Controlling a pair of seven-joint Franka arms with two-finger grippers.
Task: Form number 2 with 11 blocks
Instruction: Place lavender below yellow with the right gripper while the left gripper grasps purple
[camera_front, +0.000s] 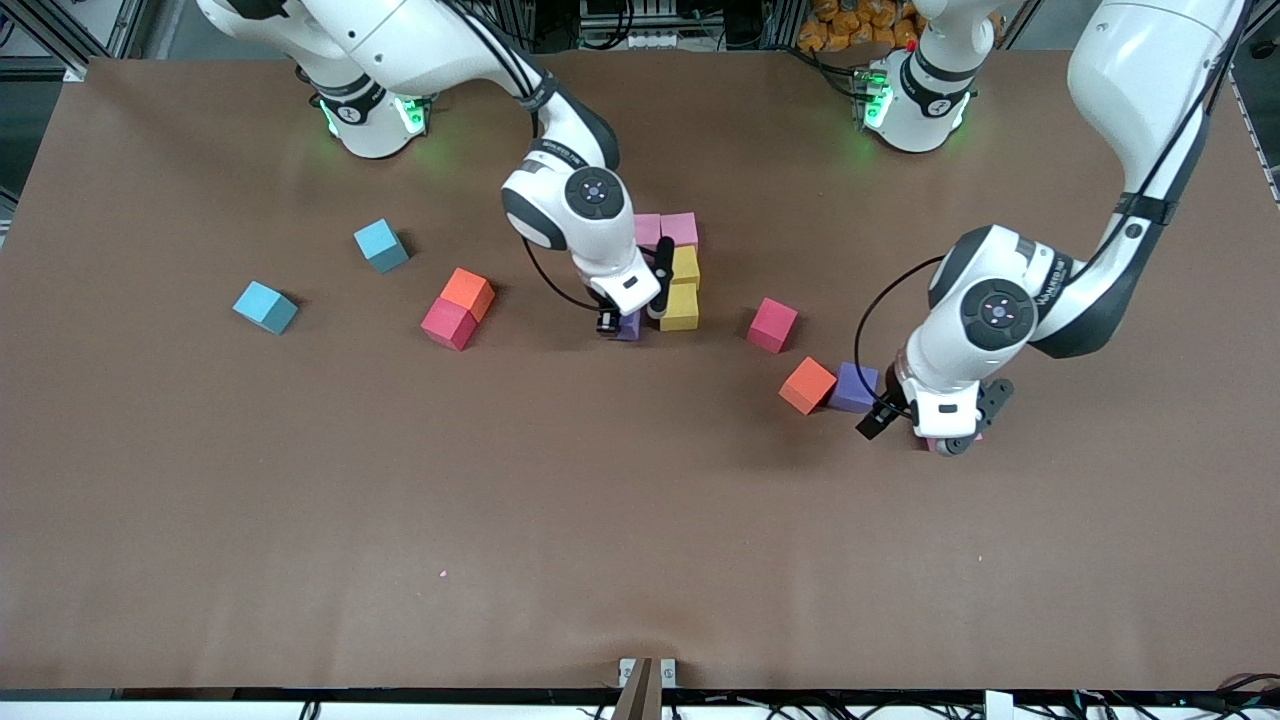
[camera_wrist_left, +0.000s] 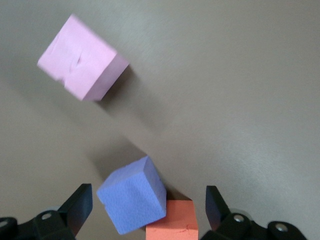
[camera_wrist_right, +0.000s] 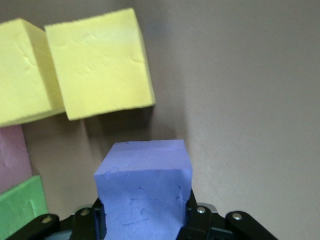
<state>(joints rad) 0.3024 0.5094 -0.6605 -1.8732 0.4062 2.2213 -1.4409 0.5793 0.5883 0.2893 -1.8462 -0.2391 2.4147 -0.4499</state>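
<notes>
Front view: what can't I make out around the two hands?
Green cube: hidden by the right arm in the front view, cut off by the right wrist view's edge.
Purple cube in the right hand: whether it touches the table.
Pink cube under the left hand, front view: only a sliver shows.

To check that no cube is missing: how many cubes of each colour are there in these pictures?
green cube: 1
pink cube: 3
yellow cube: 2
purple cube: 2
red cube: 2
orange cube: 2
light-blue cube: 2
Total: 14 cubes
</notes>
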